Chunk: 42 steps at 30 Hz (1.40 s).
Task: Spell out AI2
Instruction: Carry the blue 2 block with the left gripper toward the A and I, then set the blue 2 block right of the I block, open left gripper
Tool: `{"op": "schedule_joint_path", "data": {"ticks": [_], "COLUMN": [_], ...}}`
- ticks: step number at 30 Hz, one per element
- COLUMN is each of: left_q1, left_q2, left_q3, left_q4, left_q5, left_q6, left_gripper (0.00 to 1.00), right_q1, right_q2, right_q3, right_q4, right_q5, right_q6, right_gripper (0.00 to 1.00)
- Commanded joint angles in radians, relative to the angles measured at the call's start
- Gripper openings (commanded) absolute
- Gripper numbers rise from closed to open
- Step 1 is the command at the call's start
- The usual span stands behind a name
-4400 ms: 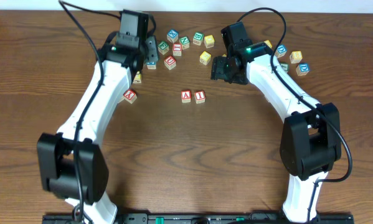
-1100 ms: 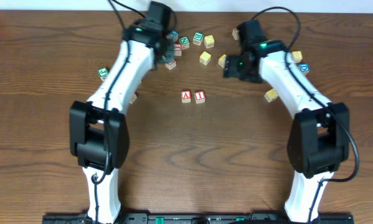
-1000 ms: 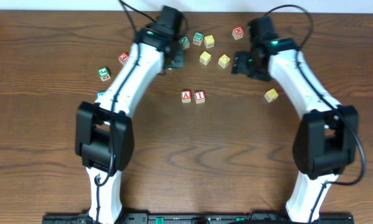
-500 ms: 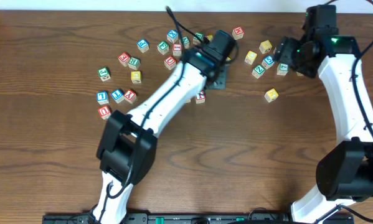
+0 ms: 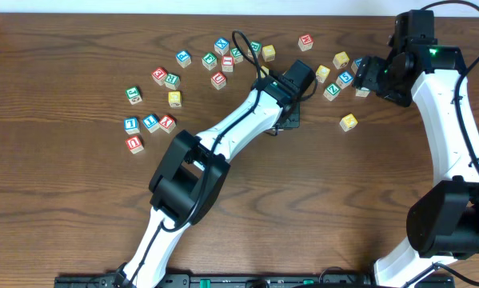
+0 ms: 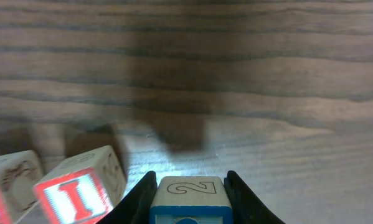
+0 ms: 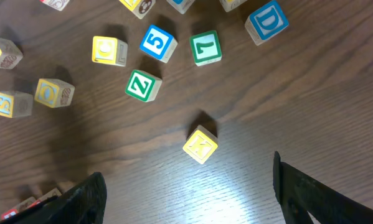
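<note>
Block 2 [image 6: 189, 198] is pinched in the left jaws, just beside the I block [image 6: 80, 196] on the counter [image 6: 248, 68]. Next it should line up with the I and be let go. Right jaws are spread wide, holding nothing.

1. Left wrist view: an outlined "2" on the 2 block [image 6: 187, 186] at 6 o'clock, and a red "I" on the I block [image 6: 74, 200] at its 9 o'clock.
2. Right wrist view: a blue "5" on the 5 block [image 7: 158, 42], a green "7" on the 7 block [image 7: 206, 47] at its 3 o'clock, and a green "Z" on the Z block [image 7: 141, 85] at its 7 o'clock.
3. A blue "D" on the D block [image 7: 268, 21] at 1 o'clock, and a "K" on the yellow K block [image 7: 200, 145] near centre.
</note>
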Motion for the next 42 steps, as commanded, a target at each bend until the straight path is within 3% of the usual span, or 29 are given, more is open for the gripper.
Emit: {"op": "schedule_joint_path", "data": {"ticks": [1,7,11,23,28,34,42], "left_q1": [0.0,0.0,0.0,0.0,0.001,0.008,0.08], "left_q2": [0.034,0.057,0.058,0.058,0.051,-0.013,-0.179], "left_q3": [-0.005,-0.005,-0.005,-0.004,0.03,0.038,0.038], "left_q4": [0.0,0.008,0.023,0.044,0.047,0.034,-0.006], "left_q5": [-0.006,-0.014,-0.065,-0.086,-0.085,-0.085,-0.084], "left_q6": [-0.074,-0.076,-0.076,-0.076,-0.035,0.021,0.066], "left_gripper": [0.26,0.26,0.35,0.35,0.43,0.49,0.5], "right_q1": [-0.001,-0.001,-0.001,-0.001,-0.001,-0.001,-0.001], "right_q2": [-0.004,-0.004,-0.004,-0.004,-0.004,-0.004,-0.004], "right_q3": [0.011,0.011,0.011,0.011,0.011,0.011,0.011], "right_q4": [-0.003,-0.011,-0.012,-0.019,-0.023,-0.026,-0.022], "right_q5": [0.008,0.008,0.008,0.008,0.008,0.008,0.008], "right_q6": [-0.019,-0.02,-0.019,-0.02,-0.02,-0.02,-0.02], "right_gripper": [0.81,0.81,0.82,0.83,0.83,0.84,0.94]}}
